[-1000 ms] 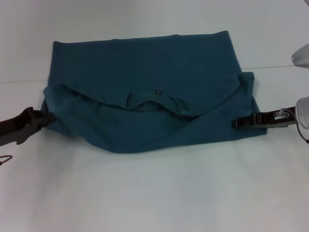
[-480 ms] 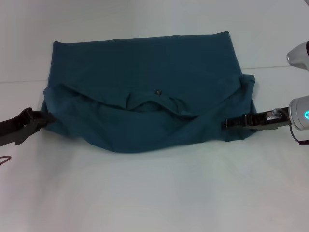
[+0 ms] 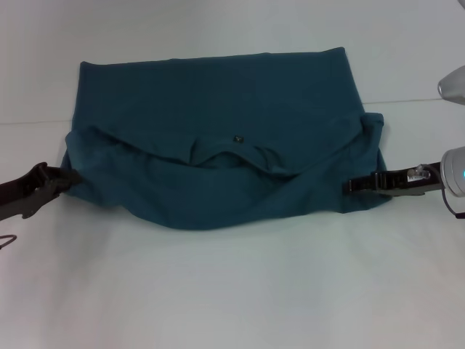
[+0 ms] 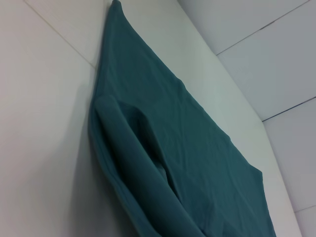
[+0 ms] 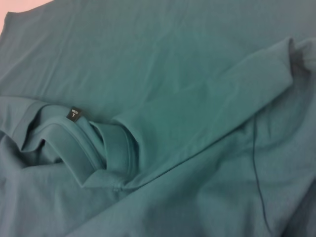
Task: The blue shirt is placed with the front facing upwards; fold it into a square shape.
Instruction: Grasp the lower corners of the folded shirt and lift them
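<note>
The blue shirt (image 3: 218,138) lies folded into a wide band on the white table, and its collar with a small dark neck label (image 3: 237,138) shows at the middle. The label (image 5: 73,113) and a folded-in sleeve (image 5: 207,113) appear close up in the right wrist view. My left gripper (image 3: 71,177) rests low at the shirt's left edge, its fingers pinched together on the fabric. Coming in from the right, my right gripper (image 3: 349,186) lies over the shirt's right end with its fingers open. The left wrist view shows the shirt (image 4: 173,158) edge-on.
The white table (image 3: 232,291) stretches in front of the shirt. A seam line (image 3: 414,100) runs across the table behind the shirt's right end. The right arm's grey body (image 3: 454,171) stands at the right border.
The right gripper slid inward over the shirt's right end, drawing that edge in slightly, then backed off a little to the right. The left gripper has not moved.
</note>
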Controlling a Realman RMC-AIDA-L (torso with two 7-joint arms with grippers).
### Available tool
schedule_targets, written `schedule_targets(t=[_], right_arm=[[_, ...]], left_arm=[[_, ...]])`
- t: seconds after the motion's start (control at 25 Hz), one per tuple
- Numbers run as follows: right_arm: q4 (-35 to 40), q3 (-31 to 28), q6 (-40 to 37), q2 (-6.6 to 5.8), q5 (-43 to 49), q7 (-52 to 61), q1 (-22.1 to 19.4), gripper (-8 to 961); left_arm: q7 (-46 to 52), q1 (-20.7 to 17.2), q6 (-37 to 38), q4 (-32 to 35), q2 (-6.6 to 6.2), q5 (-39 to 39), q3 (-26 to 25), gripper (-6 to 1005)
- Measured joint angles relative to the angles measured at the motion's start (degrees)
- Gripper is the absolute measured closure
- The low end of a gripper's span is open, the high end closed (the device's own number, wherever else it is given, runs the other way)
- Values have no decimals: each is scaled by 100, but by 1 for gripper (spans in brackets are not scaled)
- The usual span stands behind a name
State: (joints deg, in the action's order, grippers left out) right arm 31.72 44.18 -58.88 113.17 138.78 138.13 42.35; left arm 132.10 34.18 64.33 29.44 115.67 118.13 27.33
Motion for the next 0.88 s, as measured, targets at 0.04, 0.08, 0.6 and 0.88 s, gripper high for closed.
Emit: schedule_targets(t=[0.04,0.08,0.6,0.88], right_arm=[[0,2,0,-6,40,21,3,195],[0,3,0,-9,72,41,7,195],[-80,142,198,33,215,107,53,234],[-147,219,302,59,234,140,111,269]], left_arm=[[0,2,0,0,0,0,0,966],[0,4,0,0,0,0,0,966],[-8,-14,0,0,8,-96,0,966],[-9,-28,1,0,9,-98,0,966]])
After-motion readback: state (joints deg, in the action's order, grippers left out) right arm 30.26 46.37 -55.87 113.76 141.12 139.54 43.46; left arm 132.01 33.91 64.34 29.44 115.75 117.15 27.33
